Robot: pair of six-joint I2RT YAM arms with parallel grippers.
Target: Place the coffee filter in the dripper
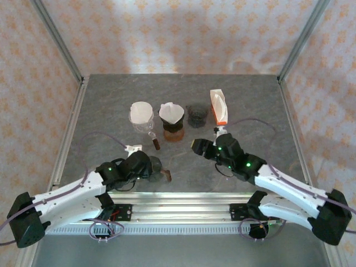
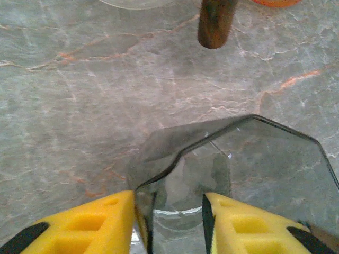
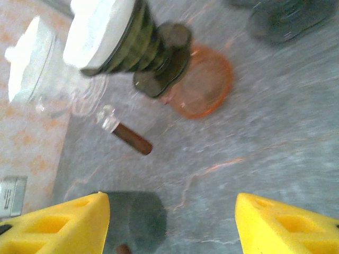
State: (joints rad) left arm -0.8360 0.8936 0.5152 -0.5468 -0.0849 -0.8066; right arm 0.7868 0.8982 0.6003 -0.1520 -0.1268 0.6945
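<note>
On the grey bench, left pincer closing on a smoky glass dripper near the front edge, right pincer released and empty, well apart to its right. Behind them in a row: clear dripper, ribbed dark dripper on an orange base, dark cup, filter pack, with one white cone-shaped coffee filter seated in the ribbed dripper and another filter in the clear one. Closer from the left wrist: the clear dripper's brown handle just ahead of the smoky rim.
</note>
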